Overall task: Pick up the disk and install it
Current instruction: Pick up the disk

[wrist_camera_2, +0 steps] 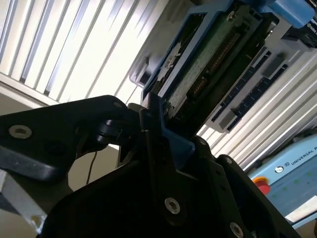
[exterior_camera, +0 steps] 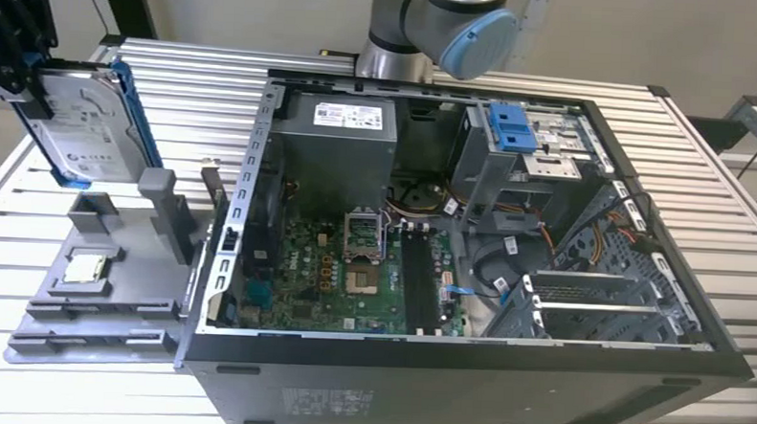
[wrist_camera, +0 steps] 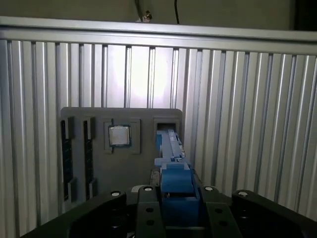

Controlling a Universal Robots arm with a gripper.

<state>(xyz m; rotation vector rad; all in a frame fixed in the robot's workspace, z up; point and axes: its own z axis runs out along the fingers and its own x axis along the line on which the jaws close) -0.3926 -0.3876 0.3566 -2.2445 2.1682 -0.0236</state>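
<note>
Here, at the exterior view's upper left, pinching the blue-framed disk on edge with the gripper, over the grey fixture and well apart from the open computer case. In the second wrist view, clamped by the fingers on the frame's thin rim, circuit-board side showing. In the first wrist view, edge-on beside the chip. Best lifted straight, no twisting, with so narrow a hold

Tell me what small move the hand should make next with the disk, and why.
Probably lift it straight up a little. The hand is shut on the disk, and its lower end sits close to the grey holder, so sideways travel toward the open computer case might snag.
</note>
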